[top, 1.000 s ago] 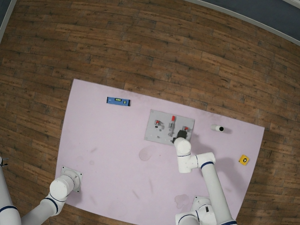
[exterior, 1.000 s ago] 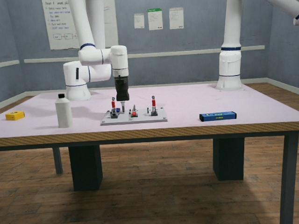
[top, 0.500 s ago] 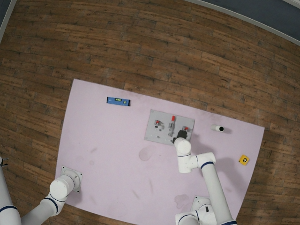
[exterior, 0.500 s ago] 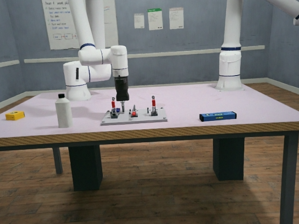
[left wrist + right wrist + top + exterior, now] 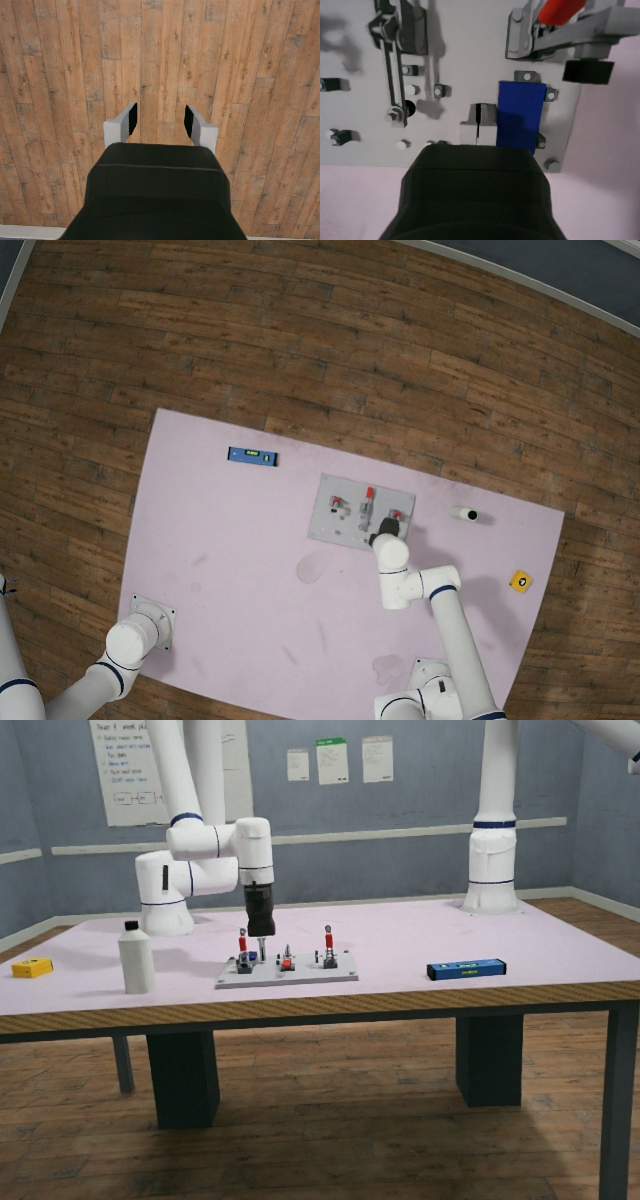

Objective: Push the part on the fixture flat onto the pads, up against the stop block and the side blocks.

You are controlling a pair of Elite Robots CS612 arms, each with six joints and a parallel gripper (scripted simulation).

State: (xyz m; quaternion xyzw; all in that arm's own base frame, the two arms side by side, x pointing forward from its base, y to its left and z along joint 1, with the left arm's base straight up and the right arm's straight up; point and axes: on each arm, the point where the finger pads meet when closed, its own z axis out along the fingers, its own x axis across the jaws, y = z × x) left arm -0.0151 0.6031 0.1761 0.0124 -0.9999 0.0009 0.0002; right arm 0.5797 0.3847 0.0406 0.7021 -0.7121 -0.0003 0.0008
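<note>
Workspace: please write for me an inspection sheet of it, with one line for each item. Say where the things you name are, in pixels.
Surface: pink table top [image 5: 232, 550] [image 5: 387, 937] [image 5: 370, 200] with round stains and dark smudges.
Job's things: grey fixture [image 5: 320, 519] [image 5: 299, 978] [image 5: 370, 152] with red-handled clamps [image 5: 369, 493] [image 5: 328, 941] [image 5: 560, 10]; blue part [image 5: 252, 956] [image 5: 521, 114] beside small blocks [image 5: 526, 76]; full seating cannot be confirmed.
Clutter: blue level [image 5: 252, 456] [image 5: 466, 969], white bottle [image 5: 463, 513] [image 5: 136, 962] and yellow box [image 5: 520, 581] [image 5: 32, 968], all off the fixture.
Left end effector [image 5: 12, 586] [image 5: 161, 120]: open, above the wooden floor [image 5: 310, 343] [image 5: 336, 1133] [image 5: 160, 50], nothing held.
Right end effector [image 5: 387, 527] [image 5: 262, 960] [image 5: 478, 112]: shut, nothing held, beside the blue part.
Cables: nothing seen.
Surroundings: blue-grey walls [image 5: 413, 807] with posted sheets [image 5: 332, 761].
</note>
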